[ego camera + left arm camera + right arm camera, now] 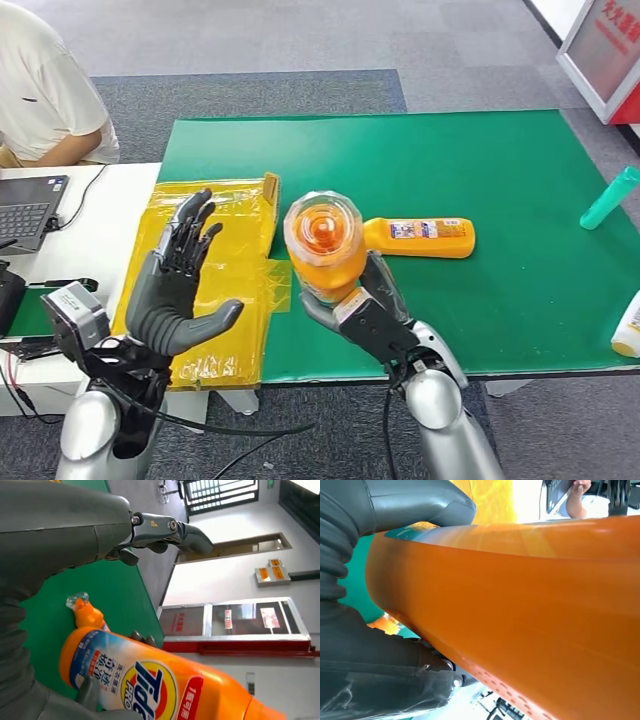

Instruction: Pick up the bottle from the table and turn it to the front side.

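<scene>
Here the orange bottle (326, 247) is held clear of the green desk (483, 180), clamped in the fingers of the right hand (361, 312), its capped top turned toward the head camera, while the left hand (175, 290) is raised alongside, fingers apart and empty, apparently ready to assist the turn

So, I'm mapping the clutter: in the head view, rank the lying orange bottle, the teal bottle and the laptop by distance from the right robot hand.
1. Lying orange bottle, just beyond the right robot hand.
2. Teal bottle, far right on the green mat.
3. Laptop, far left on the white desk.
</scene>
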`<state>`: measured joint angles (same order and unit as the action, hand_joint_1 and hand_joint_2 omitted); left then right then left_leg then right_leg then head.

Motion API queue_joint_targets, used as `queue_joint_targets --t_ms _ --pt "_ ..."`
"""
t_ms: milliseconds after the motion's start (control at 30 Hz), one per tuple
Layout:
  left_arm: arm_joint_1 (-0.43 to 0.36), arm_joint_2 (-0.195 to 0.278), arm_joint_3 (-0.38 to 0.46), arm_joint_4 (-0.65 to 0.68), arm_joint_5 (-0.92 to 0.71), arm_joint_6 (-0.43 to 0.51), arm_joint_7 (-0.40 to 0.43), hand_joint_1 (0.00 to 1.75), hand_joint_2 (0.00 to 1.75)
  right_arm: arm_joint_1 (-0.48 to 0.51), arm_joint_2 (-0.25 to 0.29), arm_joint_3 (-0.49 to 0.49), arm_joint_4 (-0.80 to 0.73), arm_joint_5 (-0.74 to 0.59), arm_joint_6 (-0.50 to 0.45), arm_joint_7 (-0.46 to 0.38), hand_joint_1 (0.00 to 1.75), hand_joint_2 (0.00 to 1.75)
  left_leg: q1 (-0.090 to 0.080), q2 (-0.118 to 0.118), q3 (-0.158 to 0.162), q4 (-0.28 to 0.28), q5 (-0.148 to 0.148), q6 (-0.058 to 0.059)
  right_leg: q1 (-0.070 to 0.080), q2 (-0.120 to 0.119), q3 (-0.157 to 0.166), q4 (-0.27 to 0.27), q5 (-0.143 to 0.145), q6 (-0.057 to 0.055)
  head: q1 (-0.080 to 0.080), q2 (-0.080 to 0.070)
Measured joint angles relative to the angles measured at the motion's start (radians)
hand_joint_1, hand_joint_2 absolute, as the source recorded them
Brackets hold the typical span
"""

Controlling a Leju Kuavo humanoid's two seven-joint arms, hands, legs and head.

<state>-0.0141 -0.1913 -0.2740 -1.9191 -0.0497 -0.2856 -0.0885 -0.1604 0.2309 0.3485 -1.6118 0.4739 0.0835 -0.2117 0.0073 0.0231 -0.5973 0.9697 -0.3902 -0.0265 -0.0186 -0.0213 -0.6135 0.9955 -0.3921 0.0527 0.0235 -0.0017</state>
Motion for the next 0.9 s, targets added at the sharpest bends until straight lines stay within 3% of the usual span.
queue_joint_targets --t_ms 333,900 --pt "-0.155 -0.019 -0.179 0.064 -0.409 0.117 0.03 0.0 1.75 -0.028 0.018 0.032 0.049 0.063 -0.085 0.013 1.75 1.75 0.0 0.0 -0.001 0.0 0.001 0.0 0.0 0.0 -0.001 0.0 0.002 0.0 0.0 0.0" --pt "-0.222 -0.049 -0.29 0.122 -0.514 0.164 0.028 0.0 1.75 -0.03 0.025 0.062 0.035 0.12 -0.161 0.021 1.75 1.75 0.0 0.0 -0.003 0.0 0.001 -0.001 0.0 0.0 -0.003 0.0 0.002 0.0 0.0 0.0"
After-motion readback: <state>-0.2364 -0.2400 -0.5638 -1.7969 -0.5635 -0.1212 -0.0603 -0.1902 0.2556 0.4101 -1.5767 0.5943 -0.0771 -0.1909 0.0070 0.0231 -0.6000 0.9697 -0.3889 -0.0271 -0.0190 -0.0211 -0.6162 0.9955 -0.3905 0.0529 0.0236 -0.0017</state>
